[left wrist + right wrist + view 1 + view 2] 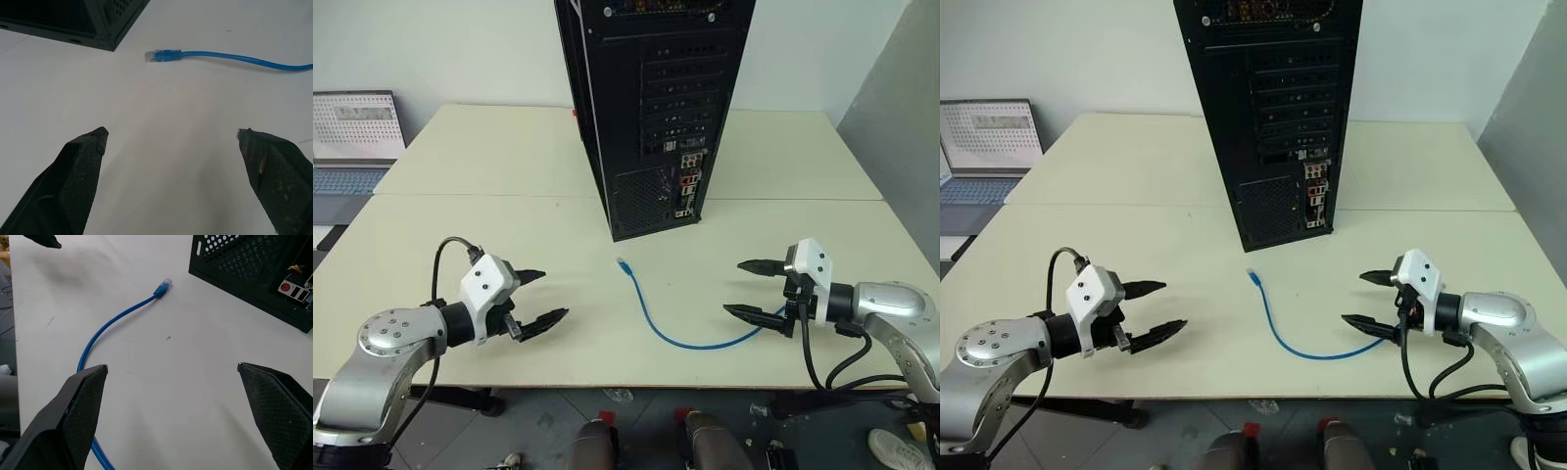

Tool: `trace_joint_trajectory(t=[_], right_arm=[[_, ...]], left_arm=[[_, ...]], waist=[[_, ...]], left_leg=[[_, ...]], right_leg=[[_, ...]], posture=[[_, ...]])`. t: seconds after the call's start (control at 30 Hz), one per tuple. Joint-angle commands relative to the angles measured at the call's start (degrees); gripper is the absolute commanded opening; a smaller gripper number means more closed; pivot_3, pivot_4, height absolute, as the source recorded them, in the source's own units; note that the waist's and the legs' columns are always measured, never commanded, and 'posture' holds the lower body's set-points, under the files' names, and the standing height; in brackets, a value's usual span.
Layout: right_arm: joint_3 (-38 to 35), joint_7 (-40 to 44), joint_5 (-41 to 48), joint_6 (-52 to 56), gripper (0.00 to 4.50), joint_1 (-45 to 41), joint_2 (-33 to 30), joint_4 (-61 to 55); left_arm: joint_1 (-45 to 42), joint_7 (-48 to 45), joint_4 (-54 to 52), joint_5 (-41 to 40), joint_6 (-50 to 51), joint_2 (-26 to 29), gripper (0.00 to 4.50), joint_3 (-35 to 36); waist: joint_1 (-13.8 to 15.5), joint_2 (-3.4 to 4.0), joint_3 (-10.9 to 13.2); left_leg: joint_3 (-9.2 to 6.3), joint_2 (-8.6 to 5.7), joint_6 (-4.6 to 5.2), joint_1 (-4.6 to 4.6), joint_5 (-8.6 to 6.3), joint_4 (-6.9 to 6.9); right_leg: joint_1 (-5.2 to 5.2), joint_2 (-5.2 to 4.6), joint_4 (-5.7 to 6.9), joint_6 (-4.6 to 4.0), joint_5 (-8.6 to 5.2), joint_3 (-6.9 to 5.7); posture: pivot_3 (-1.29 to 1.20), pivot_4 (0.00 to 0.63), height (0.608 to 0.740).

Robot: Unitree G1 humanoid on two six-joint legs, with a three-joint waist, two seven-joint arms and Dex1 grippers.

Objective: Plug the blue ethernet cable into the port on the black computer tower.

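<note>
Both grippers hover spread wide and empty above the near half of the white tabletop (460,157): the left gripper (537,299) near the front-left edge, the right gripper (753,289) near the front-right edge, each aimed inward toward the middle. Neither touches anything, though the right gripper's lower finger hangs just beside the blue cable's near end.

That blue cable (658,328) lies loose between the 2 grippers, curving from a clear plug (623,262) toward the front-right edge, where its other end runs under the right gripper. The free plug points at the base of the black computer tower (646,108), which stands upright at the tabletop's centre with its rear face turned to the robot. The port (684,212) appears to sit low in the strip of coloured connectors on that face; which exact socket it is cannot be told at this range. A laptop (354,132) sits open beyond the table's far-left edge.

The job looks barely begun, with the cable not yet picked up. Risks ahead: the thin cord lies flat, so closing fingers could skid over it or pinch the tabletop instead. A grip taken too far behind the plug would let it droop and miss the socket. The plug's clip must face the right way, or it will jam against the connector strip. A hard push could also shove the tower back.
</note>
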Motion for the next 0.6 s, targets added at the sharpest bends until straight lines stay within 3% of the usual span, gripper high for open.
trace_joint_trajectory(t=[0.03, 0.4, 0.6], right_arm=[[-0.4, 0.9, -0.5, -2.0, 4.5, -0.3, 0.0, -0.2], [3.8, -0.2, -2.5, -1.7, 4.5, -1.7, 2.1, -0.8], [12.7, -6.5, -6.6, 1.5, 4.5, -9.2, 11.7, 2.1]], left_arm=[[0.1, -0.2, -2.5, -1.4, -0.3, 0.5, 4.49, 2.0], [1.1, 0.3, -3.9, -1.0, 0.4, 0.9, 4.49, 1.1], [0.5, 0.1, -2.2, 0.1, -0.5, 1.0, 4.49, 0.0]], waist=[[0.0, 0.0, 0.0], [0.0, 0.0, 0.0], [-0.2, 0.0, 0.0]], left_leg=[[0.0, 0.0, 0.0, 0.0, 0.0, 0.0], [0.0, 0.01, 0.0, 0.01, 0.0, 0.0], [0.01, 0.04, 0.0, 0.02, 0.0, 0.0]], right_leg=[[0.0, 0.0, 0.0, 0.0, 0.0, 0.0], [0.0, 0.0, 0.0, 0.0, 0.0, 0.0], [-0.02, 0.04, 0.02, -0.01, 0.0, 0.02]], posture=[[0.0, 0.15, 0.74], [0.0, 0.15, 0.74], [0.0, 0.15, 0.74]])
